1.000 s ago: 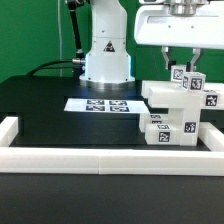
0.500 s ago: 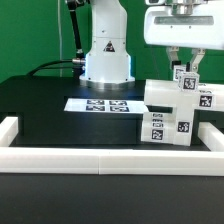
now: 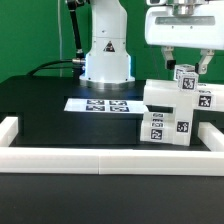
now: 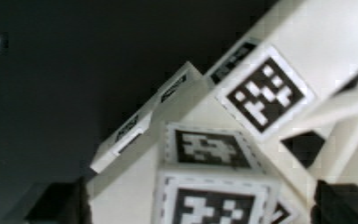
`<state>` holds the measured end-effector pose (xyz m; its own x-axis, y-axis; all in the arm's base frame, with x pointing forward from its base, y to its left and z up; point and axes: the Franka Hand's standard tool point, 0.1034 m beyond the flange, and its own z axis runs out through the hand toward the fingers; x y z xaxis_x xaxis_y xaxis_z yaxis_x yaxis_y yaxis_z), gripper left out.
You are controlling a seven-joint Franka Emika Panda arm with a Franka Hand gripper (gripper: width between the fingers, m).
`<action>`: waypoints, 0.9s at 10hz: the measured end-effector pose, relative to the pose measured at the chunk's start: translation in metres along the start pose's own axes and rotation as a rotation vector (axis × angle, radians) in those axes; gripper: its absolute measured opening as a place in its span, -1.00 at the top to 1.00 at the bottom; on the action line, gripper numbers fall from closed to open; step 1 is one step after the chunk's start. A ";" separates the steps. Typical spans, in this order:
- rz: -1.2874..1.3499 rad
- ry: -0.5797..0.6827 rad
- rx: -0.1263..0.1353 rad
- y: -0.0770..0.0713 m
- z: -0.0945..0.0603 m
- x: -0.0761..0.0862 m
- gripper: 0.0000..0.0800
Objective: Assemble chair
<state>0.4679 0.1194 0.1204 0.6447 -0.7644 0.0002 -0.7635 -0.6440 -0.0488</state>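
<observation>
The chair (image 3: 175, 110), a partly joined stack of white tagged blocks, sits on the black counter (image 3: 50, 110) clear of the border rail (image 3: 110, 155), while the fingers (image 3: 186, 68) stand spread around its top post, apparently gripping nothing.

Exterior view: even, bright indoor light is falling from above; white parts are reading near overexposed, detail washing out on the robot base (image 3: 106, 52) and the border rail (image 3: 110, 158). Black table (image 3: 40, 110) is swallowing shadows. Picture is looking coarse and slightly soft.

Wrist view: close range is blurring the chair (image 4: 220, 150); tag edges are smearing, dark corners are losing all detail.
</observation>
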 end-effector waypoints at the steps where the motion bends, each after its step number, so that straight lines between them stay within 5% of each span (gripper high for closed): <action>1: -0.079 -0.001 -0.001 0.000 0.000 -0.002 -0.60; 9: -0.727 0.000 0.003 -0.002 0.000 -0.004 -0.62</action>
<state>0.4669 0.1232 0.1209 0.9891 -0.1435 0.0335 -0.1422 -0.9891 -0.0392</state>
